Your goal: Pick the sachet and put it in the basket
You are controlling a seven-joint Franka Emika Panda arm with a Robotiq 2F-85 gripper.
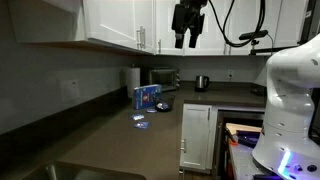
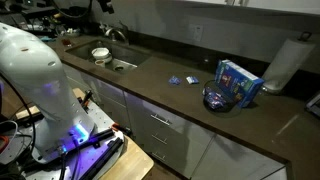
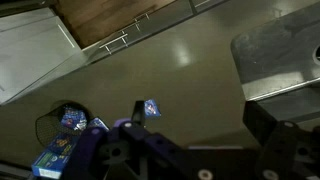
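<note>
Two small blue-and-white sachets lie close together on the dark counter, in both exterior views (image 1: 140, 118) (image 2: 175, 80). The second sachet (image 2: 188, 77) is nearer the basket. A dark wire basket (image 2: 217, 98) stands beside them, in front of a tall blue container (image 2: 238, 82). My gripper (image 1: 187, 42) hangs open and empty high above the counter, up by the wall cabinets. In the wrist view the open gripper (image 3: 200, 125) looks down on one sachet (image 3: 151, 108). The basket (image 3: 48, 122) is to its left, with something blue inside.
A paper towel roll (image 2: 285, 65) stands behind the blue container. A sink (image 2: 125, 63) and a white bowl (image 2: 100, 55) lie further along the counter. A toaster oven (image 1: 163, 77) and a kettle (image 1: 201, 82) stand at the back. White cabinets (image 1: 120, 20) hang overhead.
</note>
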